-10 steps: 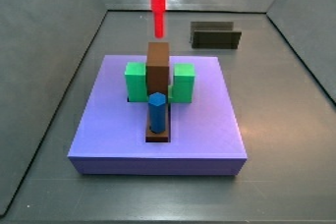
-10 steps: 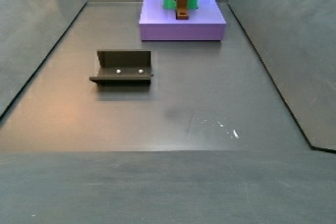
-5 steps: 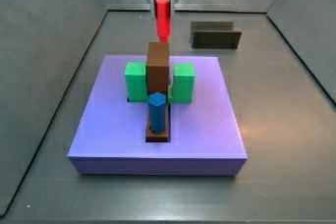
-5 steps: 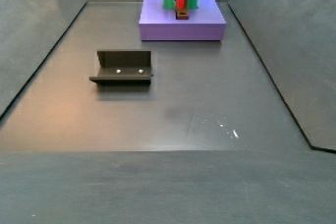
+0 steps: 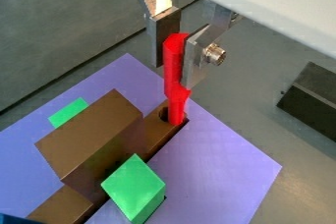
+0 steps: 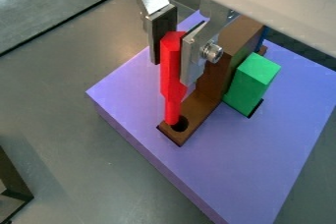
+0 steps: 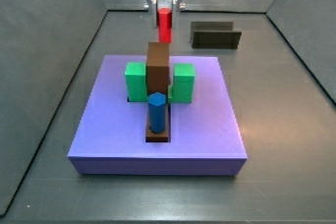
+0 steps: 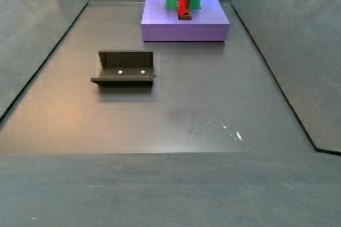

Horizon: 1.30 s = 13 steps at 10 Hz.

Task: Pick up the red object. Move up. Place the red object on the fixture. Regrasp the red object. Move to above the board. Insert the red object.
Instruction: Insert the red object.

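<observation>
My gripper (image 5: 178, 51) is shut on the upper part of the red object (image 5: 174, 76), a thin red peg held upright. In both wrist views its lower tip hovers just above a round hole (image 6: 172, 127) at the end of the dark slot strip on the lavender board (image 6: 132, 100). In a side view the gripper (image 7: 164, 2) hangs over the board's far edge (image 7: 197, 135) with the peg (image 7: 164, 22) behind the tall brown block (image 7: 159, 66). The dark fixture (image 8: 124, 68) stands empty on the floor, apart from the board (image 8: 206, 30).
Green blocks (image 7: 137, 81) (image 7: 184, 81) flank the brown block. A blue peg (image 7: 156, 112) stands in the slot at the board's near end. The fixture also shows beyond the board (image 7: 215, 35). Grey walls enclose the floor.
The gripper has come down with the red peg. The peg's lower end has dropped from above the brown block to just above the board's hole behind it.
</observation>
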{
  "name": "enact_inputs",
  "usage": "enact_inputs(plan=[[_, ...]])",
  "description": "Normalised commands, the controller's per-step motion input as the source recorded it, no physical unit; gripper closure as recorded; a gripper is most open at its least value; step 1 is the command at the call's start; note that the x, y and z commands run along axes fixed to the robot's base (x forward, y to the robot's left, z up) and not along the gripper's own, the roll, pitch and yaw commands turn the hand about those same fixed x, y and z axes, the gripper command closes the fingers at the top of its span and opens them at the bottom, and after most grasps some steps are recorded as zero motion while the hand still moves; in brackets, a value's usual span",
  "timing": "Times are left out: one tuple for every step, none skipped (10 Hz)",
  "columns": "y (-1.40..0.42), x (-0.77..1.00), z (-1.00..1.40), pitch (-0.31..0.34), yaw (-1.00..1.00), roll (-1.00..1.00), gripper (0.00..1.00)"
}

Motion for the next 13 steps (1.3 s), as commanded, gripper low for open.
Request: enact_inputs(plan=[[0.0,-0.17,0.04,0.0,-0.03,-0.02,1.0],[0.0,-0.09,0.1,0.0,0.0,-0.04,1.0],[0.0,-0.09,0.0,0.0,0.0,-0.04,1.0],[-0.01,0.0,0.0,0.0,0.0,-0.08,1.0],[-0.02,0.0,0.0,0.0,0.0,-0.08,1.0],[0.0,-0.04,-0.07,-0.026,0.0,-0.09,1.0],[-0.03,0.0,-0.07,-0.027,0.0,-0.1,1.0],[-0.02,0.06,-0.14,-0.01,0.0,-0.08,1.0],[0.0,0.1,-0.25,-0.017,0.0,-0.06,1.0],[0.0,0.13,-0.3,-0.017,0.01,-0.07,1.0],[0.01,0.12,-0.39,-0.019,0.03,-0.05,1.0],[0.02,0.03,-0.36,-0.007,0.0,-0.04,1.0],[0.03,0.0,-0.33,0.0,0.0,0.0,1.0]])
